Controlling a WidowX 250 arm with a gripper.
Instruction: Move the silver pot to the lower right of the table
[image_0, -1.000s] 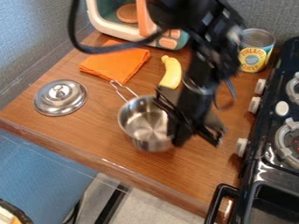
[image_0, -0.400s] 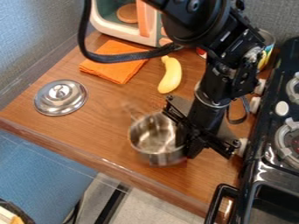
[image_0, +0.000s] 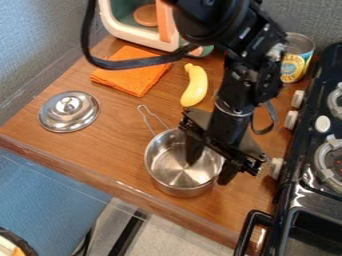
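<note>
On table (image_0: 107, 150), near front edge, silver pot (image_0: 179, 189) lies mostly left of jaws (image_0: 209, 172). Jaws parted astride right wall, one finger inside, one outside; closing on rim or pushing from inside could carry pot right.

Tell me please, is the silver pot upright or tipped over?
Upright: the silver pot has its open rim facing up, its inner bottom visible from above.
</note>
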